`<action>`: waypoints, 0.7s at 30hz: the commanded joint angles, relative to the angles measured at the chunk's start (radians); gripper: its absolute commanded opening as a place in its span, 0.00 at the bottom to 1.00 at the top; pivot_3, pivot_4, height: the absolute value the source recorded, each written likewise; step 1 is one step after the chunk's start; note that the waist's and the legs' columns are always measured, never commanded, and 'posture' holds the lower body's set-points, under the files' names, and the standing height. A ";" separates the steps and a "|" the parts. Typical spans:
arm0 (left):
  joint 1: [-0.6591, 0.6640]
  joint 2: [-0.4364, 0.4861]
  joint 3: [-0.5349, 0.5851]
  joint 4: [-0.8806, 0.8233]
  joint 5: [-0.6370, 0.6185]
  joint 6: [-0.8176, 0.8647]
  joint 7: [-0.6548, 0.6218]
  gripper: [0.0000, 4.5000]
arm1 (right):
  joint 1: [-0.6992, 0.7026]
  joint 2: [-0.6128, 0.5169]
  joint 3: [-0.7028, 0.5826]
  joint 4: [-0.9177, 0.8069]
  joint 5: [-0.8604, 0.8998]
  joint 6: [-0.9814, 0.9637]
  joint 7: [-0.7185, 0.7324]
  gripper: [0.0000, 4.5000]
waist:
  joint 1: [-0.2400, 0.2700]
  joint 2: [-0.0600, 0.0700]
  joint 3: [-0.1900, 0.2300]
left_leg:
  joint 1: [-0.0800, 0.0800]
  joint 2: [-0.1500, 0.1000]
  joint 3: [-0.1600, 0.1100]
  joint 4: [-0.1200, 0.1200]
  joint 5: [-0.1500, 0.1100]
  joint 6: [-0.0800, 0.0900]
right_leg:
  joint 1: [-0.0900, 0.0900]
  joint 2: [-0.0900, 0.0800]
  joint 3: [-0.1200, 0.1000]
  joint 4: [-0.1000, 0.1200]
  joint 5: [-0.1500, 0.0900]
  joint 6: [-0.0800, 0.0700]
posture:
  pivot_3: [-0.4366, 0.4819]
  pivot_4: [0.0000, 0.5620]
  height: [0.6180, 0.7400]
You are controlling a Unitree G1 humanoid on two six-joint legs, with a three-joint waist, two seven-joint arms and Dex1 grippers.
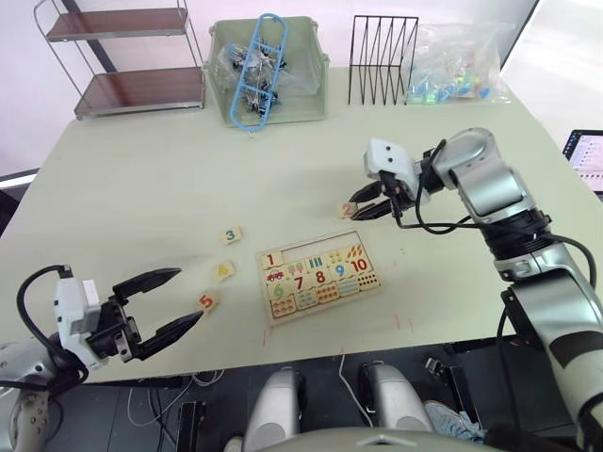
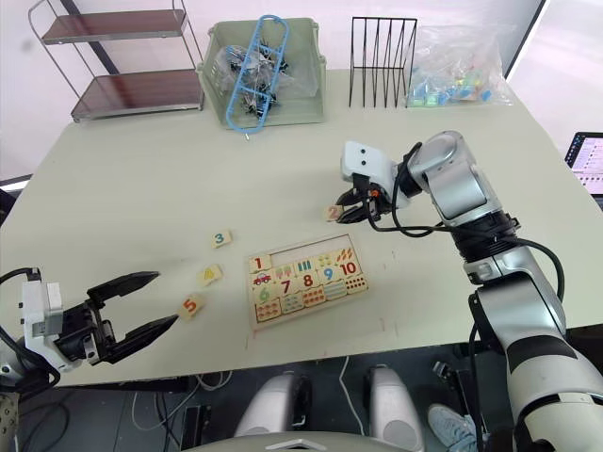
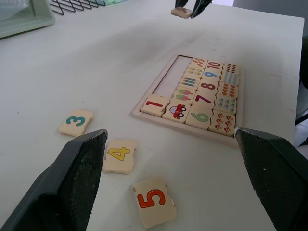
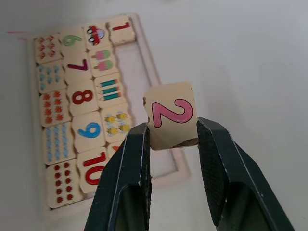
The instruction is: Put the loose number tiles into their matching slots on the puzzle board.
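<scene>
r gripper (image 4: 173, 139) pinches the 2 tile (image 4: 171, 115) above the table, just beyond the puzzle board (image 1: 320, 279), whose long axis runs left-right w/ a slight slant. tile 1 (image 1: 271, 259) sits in the far row's left slot. l gripper (image 1: 174, 301) gapes wide, holding nothing, its lower fingertip by tile 5 (image 1: 206, 302); 4 (image 1: 223, 271) and 3 (image 1: 231, 235) lie loose beyond it.

The right arm is stretched out over the table and bent at the elbow. The right gripper (image 4: 171, 139) is closed on a small tile with a pink 2 (image 4: 171, 115), which is pinched between the two black fingers and seems to be held up off the table, though that is hard to tell. The left arm is kept low near the table edge. The left gripper (image 1: 162, 303) is held wide open, with nothing between its fingers (image 3: 79, 163).
</scene>
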 commanded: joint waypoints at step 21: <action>0.038 0.002 0.030 -0.014 0.004 -0.041 0.005 1.00 | -0.214 0.091 0.254 0.002 -0.100 0.152 -0.028 0.18 | -0.002 0.000 0.000 | -0.002 0.000 0.000 0.000 0.000 0.000 | -0.003 -0.001 0.000 0.001 -0.002 -0.003 | 0.48 0.27 1.00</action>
